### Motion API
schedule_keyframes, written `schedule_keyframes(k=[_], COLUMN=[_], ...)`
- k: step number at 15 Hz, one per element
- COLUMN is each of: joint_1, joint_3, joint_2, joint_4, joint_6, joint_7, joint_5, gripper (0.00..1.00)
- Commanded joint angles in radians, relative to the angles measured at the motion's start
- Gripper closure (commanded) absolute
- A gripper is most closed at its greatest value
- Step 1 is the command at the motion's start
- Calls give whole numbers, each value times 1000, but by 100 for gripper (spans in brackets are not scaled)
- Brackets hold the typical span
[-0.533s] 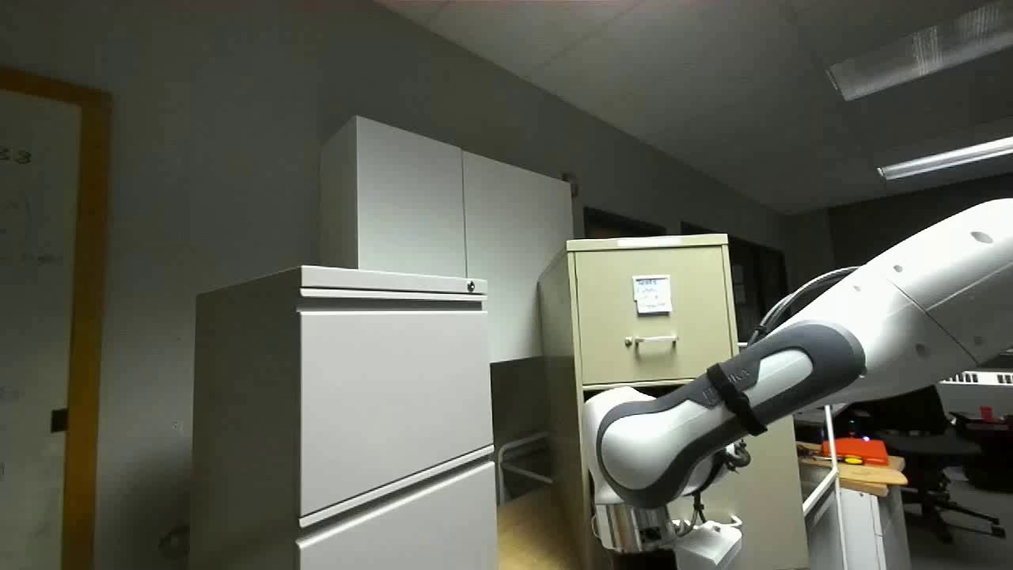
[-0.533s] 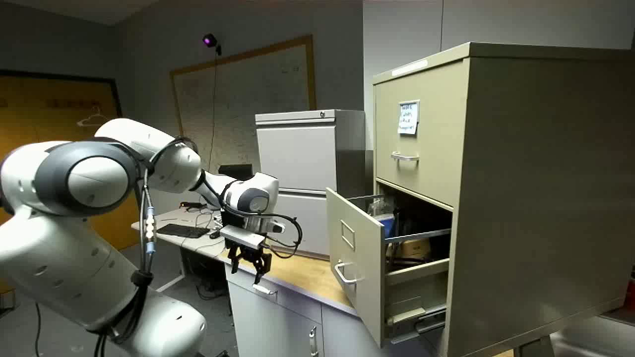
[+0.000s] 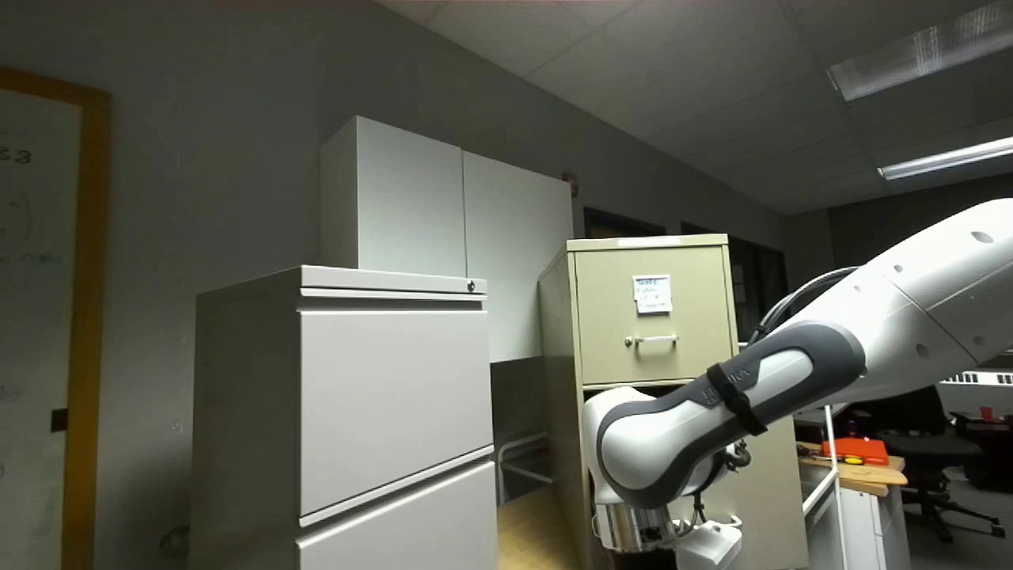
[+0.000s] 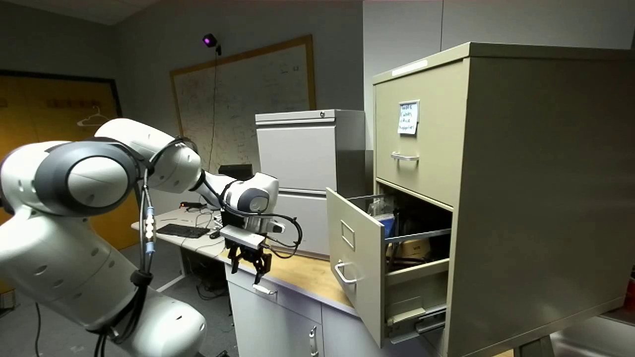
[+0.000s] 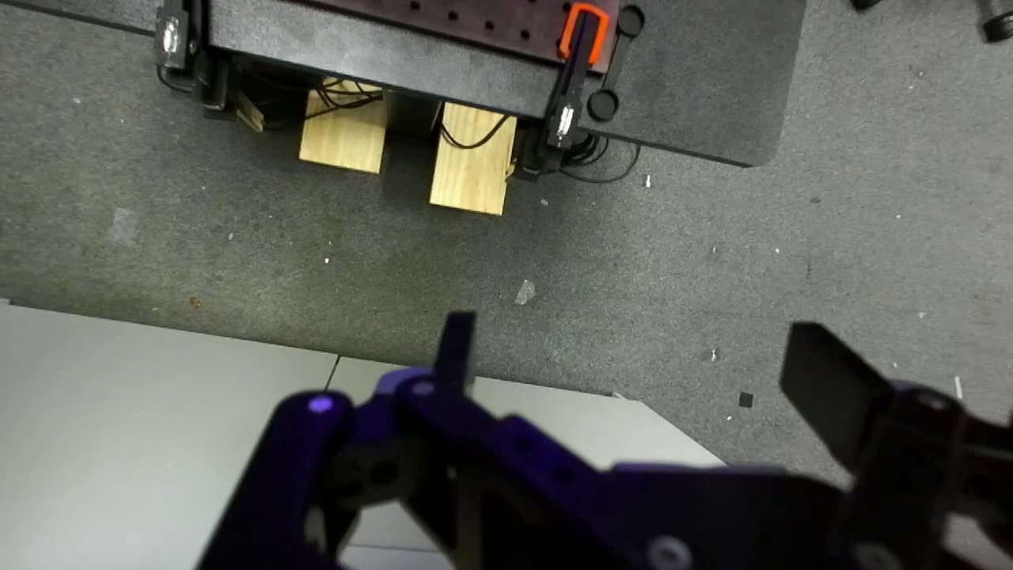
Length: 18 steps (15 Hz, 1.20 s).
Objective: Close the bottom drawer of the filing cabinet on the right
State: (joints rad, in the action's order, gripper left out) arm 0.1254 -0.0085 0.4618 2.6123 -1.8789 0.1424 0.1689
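Filing cabinet (image 4: 516, 188), tall and beige-tan, standing to the right of the wider grey cabinet (image 4: 296, 163) in both exterior views; the upper drawer (image 4: 436, 134), with its white paper label (image 4: 408, 118), is closed, whereas the lower drawer (image 4: 360, 263) projects well out from the body. A blue item (image 4: 388, 225) and a brownish item (image 4: 415, 248) are visible inside it, partly hidden by the front panel (image 4: 354, 238) and side rail (image 4: 419, 236). Claw (image 4: 246, 274): fingers (image 5: 455, 348) spread wide, with carpet (image 5: 673, 261) and a pale panel (image 5: 586, 419) showing between them in the wrist view; it hangs apart from the front panel, near the edge of the wooden surface (image 4: 302, 272) that carries the grey cabinet. A white handle (image 4: 263, 289) appears just beside one fingertip; contact cannot be judged. In an exterior view the robot arm (image 3: 791, 372) crosses in front of the lower drawer and masks much of it. Surroundings: pale base unit (image 4: 278, 317) with closed doors beneath the wooden surface; white cupboard (image 3: 411, 214) behind the grey cabinet; orange-red case (image 3: 856, 452) to the right of the filing cabinet; keyboard (image 4: 182, 231) on a pale surface (image 4: 201, 244) below and left of the whiteboard (image 4: 248, 94). Upper part of the wrist view: dark surface (image 5: 704, 71), black clamp (image 5: 568, 95) with orange loop (image 5: 601, 38) at its edge, and two wood blocks (image 5: 472, 170) jutting out beneath, black cables (image 5: 467, 147) lying over them
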Motion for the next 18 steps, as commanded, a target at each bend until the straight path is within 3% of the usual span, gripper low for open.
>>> schedule_keyframes(k=[1, 2, 5, 13, 18], joint_1=[-17, -22, -44, -202, -336], joint_3=[19, 22, 16, -19, -28], joint_2=[8, 14, 34, 77, 85], joint_4=[-2, 3, 9, 50, 95], joint_6=[-40, -82, -221, -537, -682], joint_7=[-29, -47, -105, -237, -330], joint_5=[8, 7, 14, -42, -110], gripper=[5, 25, 36, 98, 100])
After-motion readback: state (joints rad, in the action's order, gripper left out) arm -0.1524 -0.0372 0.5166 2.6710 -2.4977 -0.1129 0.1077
